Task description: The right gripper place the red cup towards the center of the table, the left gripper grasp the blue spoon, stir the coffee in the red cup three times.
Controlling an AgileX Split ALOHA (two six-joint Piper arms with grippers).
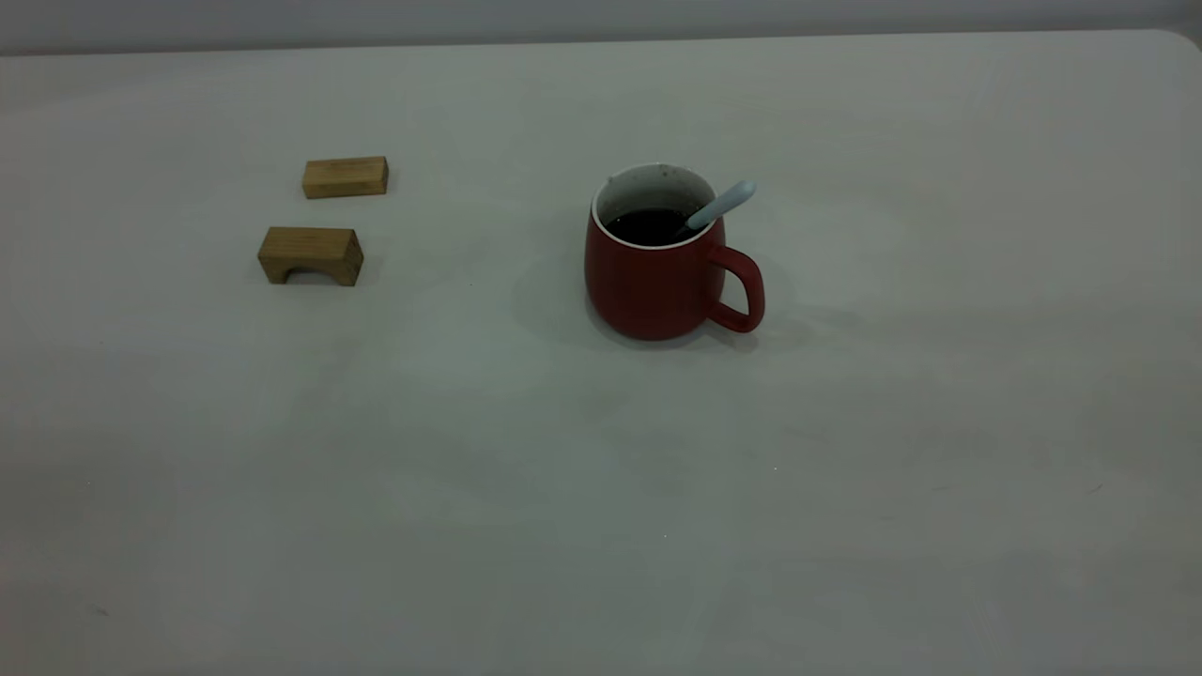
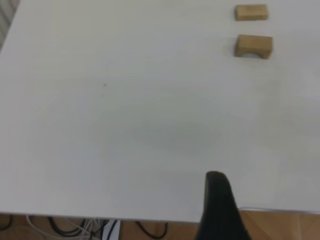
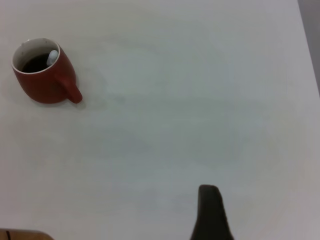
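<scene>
Red is the colour of the cup (image 1: 657, 282), which sits upright near the middle of the white counter (image 1: 601, 488). Its handle points to the right in the outside view. Dark coffee (image 1: 648, 225) fills part of its white inside. The blue spoon (image 1: 718, 207) stands in the coffee and leans on the rim, just above the handle.

Two wooden blocks lie well apart from the cup, off to the left: a flat block (image 1: 345, 176) farther back and an arch block (image 1: 311, 254) nearer.

Only one dark tip of the left gripper (image 2: 220, 207) shows, near the counter edge. The right gripper (image 3: 211, 212) also shows one dark tip, far from the cup. I cannot tell if either pair of jaws is open or closed.
</scene>
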